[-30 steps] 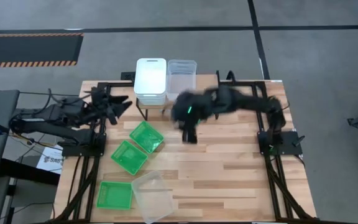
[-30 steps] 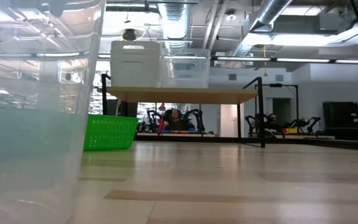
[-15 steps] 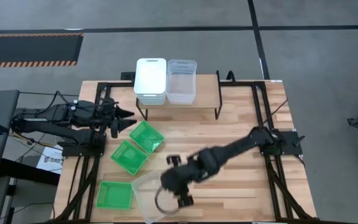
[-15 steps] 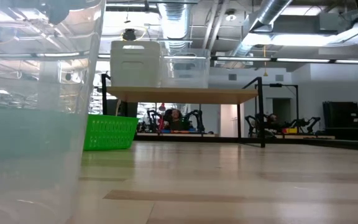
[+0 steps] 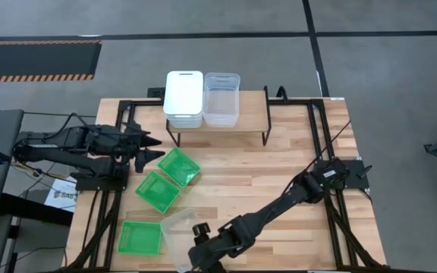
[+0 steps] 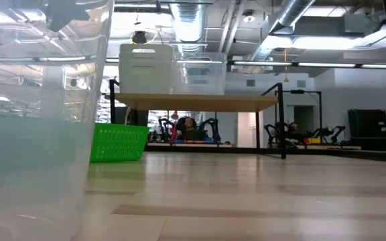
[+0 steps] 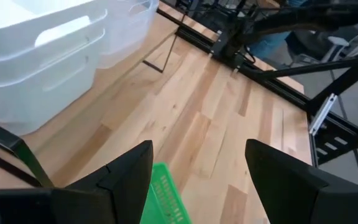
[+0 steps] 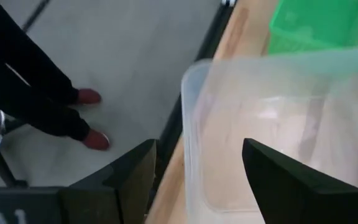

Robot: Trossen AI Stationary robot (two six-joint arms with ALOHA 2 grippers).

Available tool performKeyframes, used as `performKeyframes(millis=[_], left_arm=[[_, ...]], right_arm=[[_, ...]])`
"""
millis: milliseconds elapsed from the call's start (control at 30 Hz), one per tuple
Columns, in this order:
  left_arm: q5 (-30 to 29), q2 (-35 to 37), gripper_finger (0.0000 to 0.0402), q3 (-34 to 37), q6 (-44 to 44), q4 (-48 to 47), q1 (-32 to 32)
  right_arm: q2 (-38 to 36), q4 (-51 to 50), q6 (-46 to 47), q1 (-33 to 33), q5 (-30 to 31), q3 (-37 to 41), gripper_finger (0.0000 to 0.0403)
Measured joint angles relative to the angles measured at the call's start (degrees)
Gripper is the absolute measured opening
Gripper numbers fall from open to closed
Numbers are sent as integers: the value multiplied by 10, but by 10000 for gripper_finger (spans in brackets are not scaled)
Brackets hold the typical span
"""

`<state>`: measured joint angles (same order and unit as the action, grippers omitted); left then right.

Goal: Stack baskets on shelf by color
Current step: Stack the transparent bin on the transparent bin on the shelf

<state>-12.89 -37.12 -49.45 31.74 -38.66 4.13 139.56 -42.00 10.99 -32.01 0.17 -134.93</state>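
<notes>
Moved: right gripper has swung from the shelf area down to the table's 6 o'clock edge, arriving at the loose clear basket; left gripper lowered a little and turned.
Clear basket: the see-through rounded plastic tub lies tilted at about 7 o'clock on the slatted wooden tabletop, just beside a green tub.
Right gripper fingers: spread wide in the right wrist view, one finger outside the tub's rim, the other over its inside; nothing is pinched yet.
Green baskets: three bright green plastic tubs, two near the centre-left and one at 8 o'clock, all on the tabletop.
Shelf: low wooden-topped riser on black legs at 12 o'clock, carrying a stack of opaque white tubs and touching it, clear tubs.
Left gripper: waits at 9 o'clock, fingers apart, holding nothing.
Beyond table: a person's legs and red shoes show on the floor.
Risk: the tub sits close to the table edge; a closing pinch on the thin wall could push it off, or slip and nudge the neighbouring green tub.
</notes>
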Motion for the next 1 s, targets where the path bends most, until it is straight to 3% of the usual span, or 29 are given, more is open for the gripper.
performKeyframes(millis=[600, 733, 933, 1000], left_arm=[[-14, 0, 245, 0, -8, -15, 0], [-16, 0, 245, 0, -8, -15, 0], [-43, 0, 245, 0, 9, -15, 0], [-44, 0, 245, 0, 12, -14, 0]], right_arm=[[81, -36, -26, 13, -19, 0, 255], [80, -90, 0, 19, -9, 0, 199], [80, -167, 54, 23, -10, 0, 38], [74, -184, 63, 23, -14, 0, 16]])
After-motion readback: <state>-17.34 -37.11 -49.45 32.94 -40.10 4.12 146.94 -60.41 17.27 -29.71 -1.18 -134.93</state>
